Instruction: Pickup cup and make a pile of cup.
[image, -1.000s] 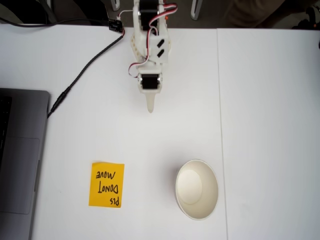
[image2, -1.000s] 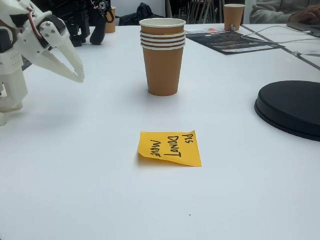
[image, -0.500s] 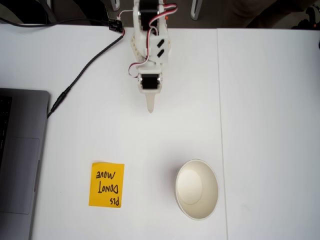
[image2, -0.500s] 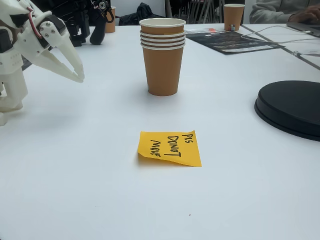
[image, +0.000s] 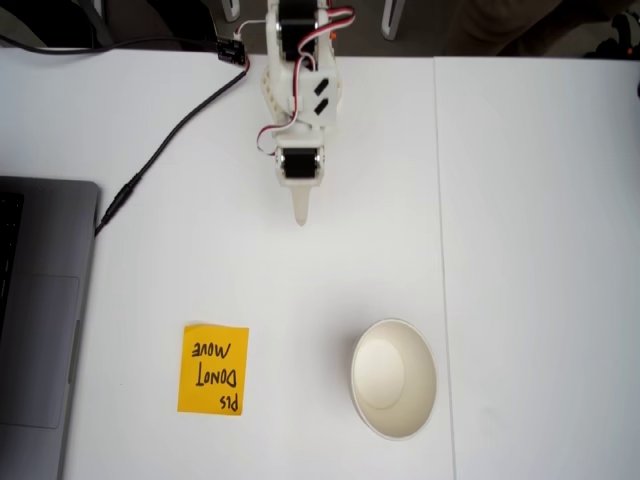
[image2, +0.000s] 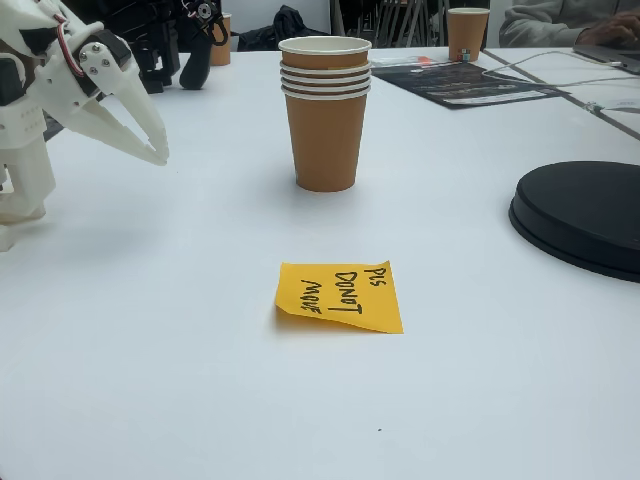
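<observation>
In the top fixed view, the end effector (image: 300, 212) hangs clenched and empty over the desk (image: 520, 200); the pile (image: 393, 378) stands well beyond its tip, reading as one cup.

In the side fixed view, the pile (image2: 325, 110) shows stacked rims, apparently finished, far from the end effector (image2: 155, 152).

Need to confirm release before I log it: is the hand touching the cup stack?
Apart. In a fixed view the hand hangs left of the cup stack, with bare white table between them.
</observation>
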